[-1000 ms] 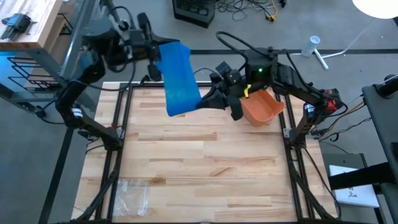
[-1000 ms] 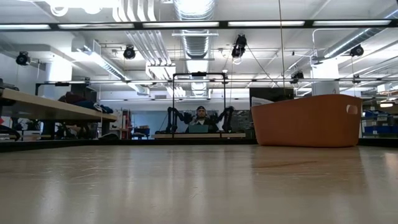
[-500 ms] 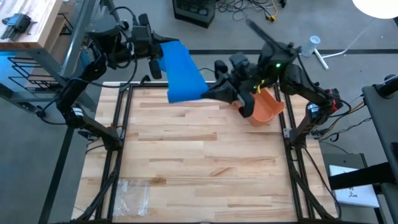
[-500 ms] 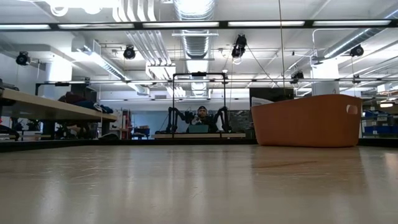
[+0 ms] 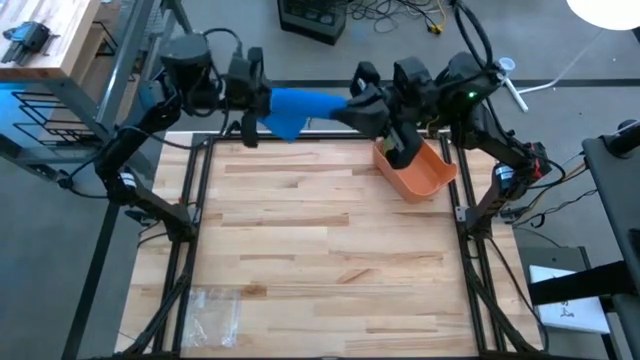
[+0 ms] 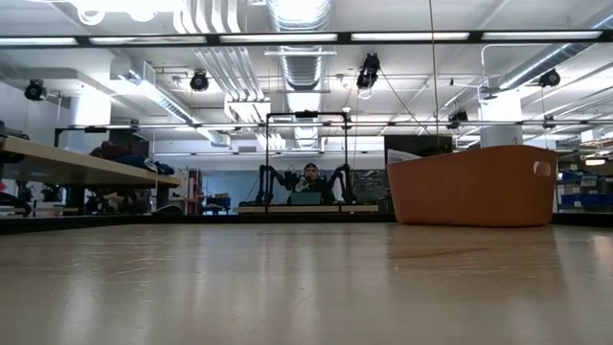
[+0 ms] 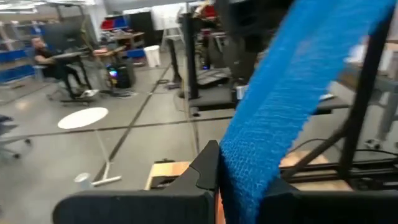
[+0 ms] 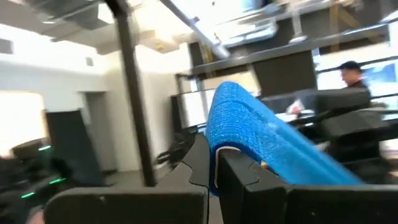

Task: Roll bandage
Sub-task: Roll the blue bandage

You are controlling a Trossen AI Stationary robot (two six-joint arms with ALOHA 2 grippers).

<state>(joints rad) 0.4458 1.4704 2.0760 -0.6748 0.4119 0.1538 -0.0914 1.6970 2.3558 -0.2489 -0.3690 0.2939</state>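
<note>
A blue bandage [image 5: 300, 104] spans the air above the table's far edge, between my two grippers. My left gripper [image 5: 266, 102] is shut on its left end and my right gripper [image 5: 342, 110] on its right end. In the left wrist view the bandage [image 7: 292, 106] runs as a broad strip away from the fingers. In the right wrist view it [image 8: 261, 130] curves over the fingertips. The low view shows neither the grippers nor the bandage. My left gripper pinches the bandage's left end [image 7: 239, 168] between its two fingers, coming level from the table's left. The strip leads away toward my right gripper, clear of the table and fairly taut. My right gripper pinches the bandage's right end [image 8: 217, 146] between its two fingers, coming from the table's right and slanting upward. The cloth bends over the fingertips [image 8: 231, 102] and runs off to one side. It is lifted clear of the table.
An orange bin [image 5: 415, 170] stands at the table's far right, just below my right arm; the low view shows it too [image 6: 474, 184]. A clear plastic bag [image 5: 212, 312] lies near the front left corner. Dark frame rails run along the table's left and right sides.
My right gripper has risen, tipped upward and moved toward the far edge. My left gripper has rolled and sunk a little. The bandage, which hung as a broad sheet between them, now lies stretched as a narrower strip over the far edge.
</note>
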